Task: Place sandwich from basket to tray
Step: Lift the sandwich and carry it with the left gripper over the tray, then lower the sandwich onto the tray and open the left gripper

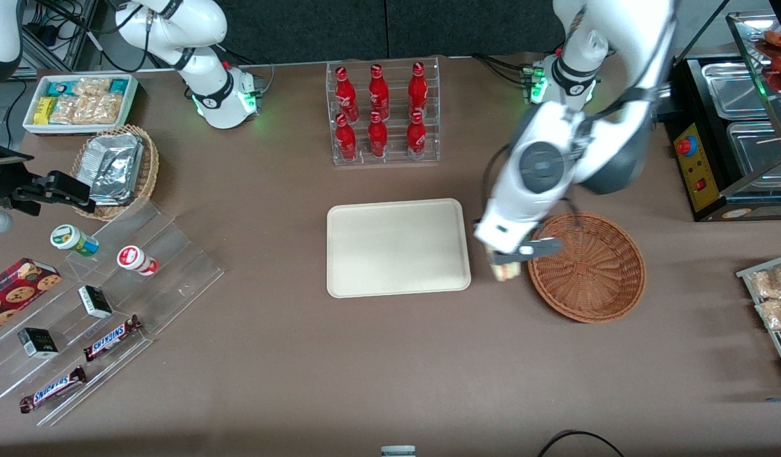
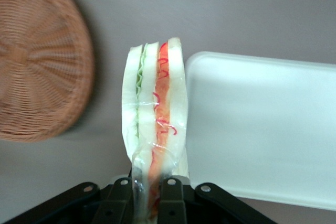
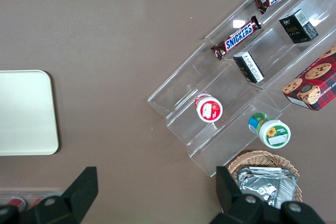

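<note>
Closest thing in the wrist view is the pair of black fingers (image 2: 170,198), and they're clamped on one end of the sandwich (image 2: 155,103). It hangs from the gripper (image 2: 152,184) with its bread and filling layers edge-on to that camera, and there's clear film around it.

So the sandwich is out of the basket (image 1: 587,266) and up in the air. From the front it sits over the strip of bare desk (image 1: 365,368) between the basket rim and the tray (image 1: 397,247), just beside the tray's edge. The basket looks empty. The tray has nothing on it.

My take is that this is the carry leg, roughly halfway through the job. How I'd do it:

- Slide sideways toward the parked arm's end until the sandwich is over the middle of the tray, not just past the rim.
- Stay high enough that the hanging end clears the low rim.
- Go smooth. The film looks slippery and the grip is only on one end, so a jerk could let it swing or slip.
- Lower until it touches the tray, then part the fingers. Dropping it from height could make it tip or bounce off.

It'll probably flop onto a flat side on release, so leave room for that.
</note>
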